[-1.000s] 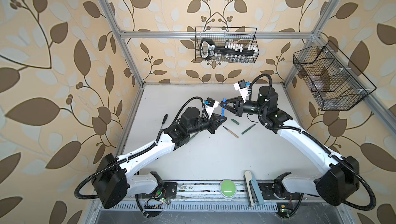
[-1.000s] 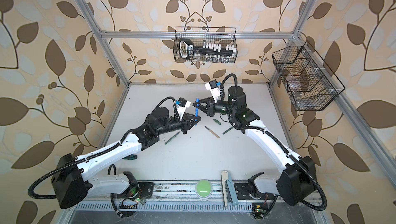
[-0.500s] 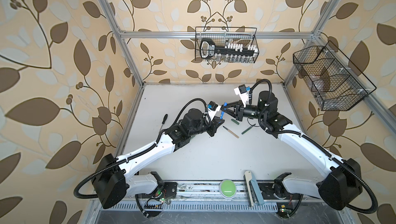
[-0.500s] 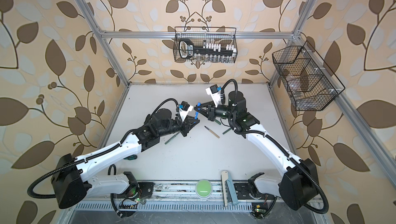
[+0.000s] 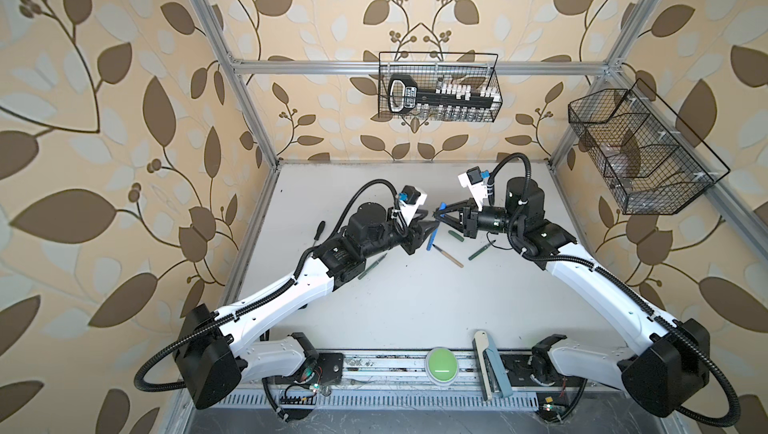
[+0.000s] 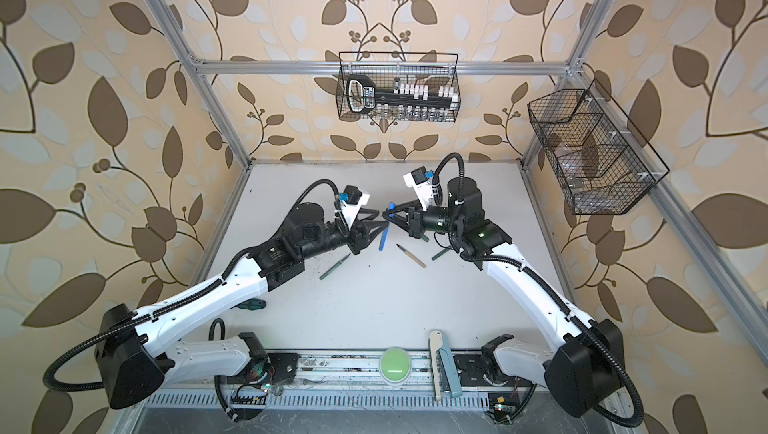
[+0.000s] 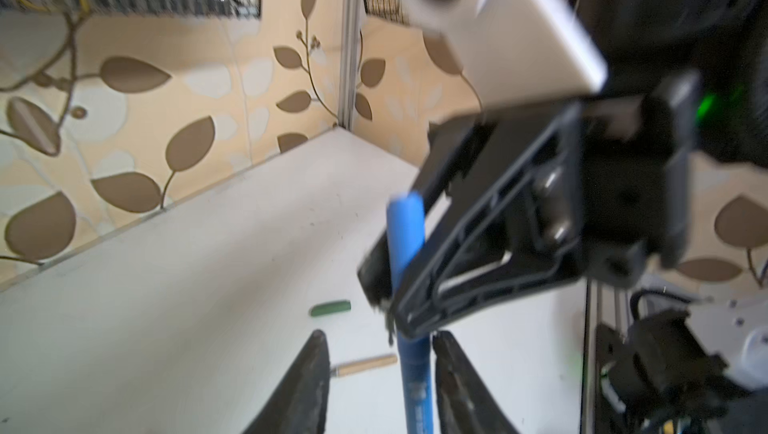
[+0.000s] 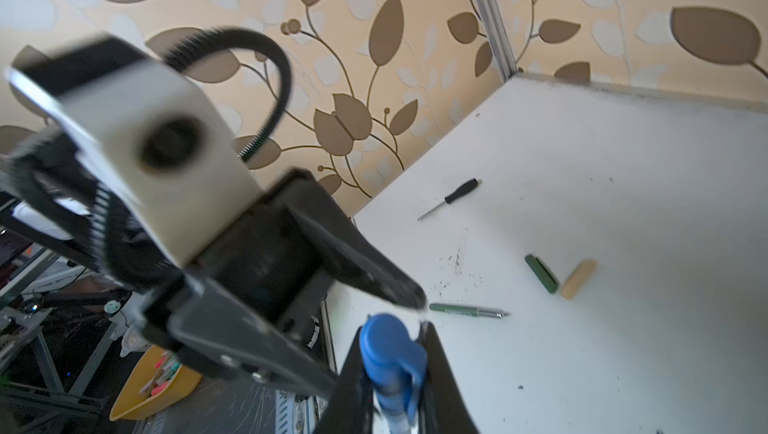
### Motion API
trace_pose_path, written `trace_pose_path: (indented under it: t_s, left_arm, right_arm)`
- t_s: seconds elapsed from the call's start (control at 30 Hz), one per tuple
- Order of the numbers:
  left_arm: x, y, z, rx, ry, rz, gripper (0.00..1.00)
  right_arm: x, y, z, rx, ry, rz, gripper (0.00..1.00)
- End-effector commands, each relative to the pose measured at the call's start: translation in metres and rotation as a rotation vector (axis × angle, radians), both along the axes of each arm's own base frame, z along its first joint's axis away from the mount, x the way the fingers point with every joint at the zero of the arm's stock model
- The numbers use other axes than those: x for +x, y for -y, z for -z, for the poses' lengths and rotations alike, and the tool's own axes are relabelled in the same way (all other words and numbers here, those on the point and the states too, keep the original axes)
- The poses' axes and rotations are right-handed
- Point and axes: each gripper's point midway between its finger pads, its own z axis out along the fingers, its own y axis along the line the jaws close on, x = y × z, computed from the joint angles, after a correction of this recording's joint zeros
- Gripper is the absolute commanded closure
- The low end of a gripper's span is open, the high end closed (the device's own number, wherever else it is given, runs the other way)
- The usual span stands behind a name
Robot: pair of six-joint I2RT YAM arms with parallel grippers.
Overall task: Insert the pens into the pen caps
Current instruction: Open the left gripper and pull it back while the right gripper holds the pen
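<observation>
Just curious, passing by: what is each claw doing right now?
Left gripper: open, astride the blue pen.
Right gripper: closed on the blue cap.

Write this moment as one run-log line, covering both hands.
left hand: open around blue pen | right hand: shut on blue cap | pen inside cap

The white counter (image 5: 415, 307) is marked with dark ink specks (image 8: 457, 261). A black-handled screwdriver (image 5: 318, 233) lies at its ten o'clock edge. A green pen (image 5: 372, 266) lies at nine o'clock of the middle, tip toward one o'clock. The beige pen (image 5: 448, 256) lies at one o'clock, dark tip toward ten. Just beyond it lies a green cap (image 5: 456, 236), and a second green pen (image 5: 482, 251) lies at two o'clock. A green-handled tool (image 6: 251, 304) shows at eight o'clock. In the right wrist view a second green cap (image 8: 541, 273) and a beige cap (image 8: 578, 279) lie touching at one end.
</observation>
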Motion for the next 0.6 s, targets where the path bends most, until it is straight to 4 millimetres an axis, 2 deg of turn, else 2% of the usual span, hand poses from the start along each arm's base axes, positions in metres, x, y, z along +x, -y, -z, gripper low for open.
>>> trace_pose_path:
  t_s: [0.0,0.07,0.13,0.23,0.27,0.37,0.47,0.57]
  left_arm:
    - [0.001,-0.024,-0.051,-0.111,0.097,-0.097,0.42]
    - [0.0,-0.039,-0.042,-0.094,0.058,-0.159,0.3]
    - [-0.003,-0.052,-0.033,-0.067,0.037,-0.202,0.23]
    - [0.002,-0.075,-0.011,-0.025,0.008,-0.326,0.08]
    - [0.008,-0.084,0.0,0.004,0.0,-0.381,0.03]
    - [0.033,-0.114,0.037,0.048,-0.073,-0.541,0.01]
    - [0.057,-0.137,0.071,0.014,-0.202,-0.62,0.01]
    - [0.064,-0.139,0.09,0.046,-0.232,-0.611,0.01]
  right_arm:
    - [0.014,0.021,-0.002,-0.102,-0.013,0.087,1.0]
    - [0.03,0.04,-0.001,-0.159,-0.019,0.176,1.0]
    - [0.049,0.064,0.006,-0.267,-0.038,0.31,1.0]
    - [0.076,0.107,0.033,-0.468,-0.11,0.506,1.0]
    - [0.081,0.117,0.043,-0.496,-0.147,0.524,0.98]
    - [0.096,0.146,0.071,-0.55,-0.25,0.585,0.98]
    - [0.107,0.187,0.098,-0.758,-0.287,0.722,0.98]
    - [0.112,0.219,0.123,-0.902,-0.343,0.793,1.0]
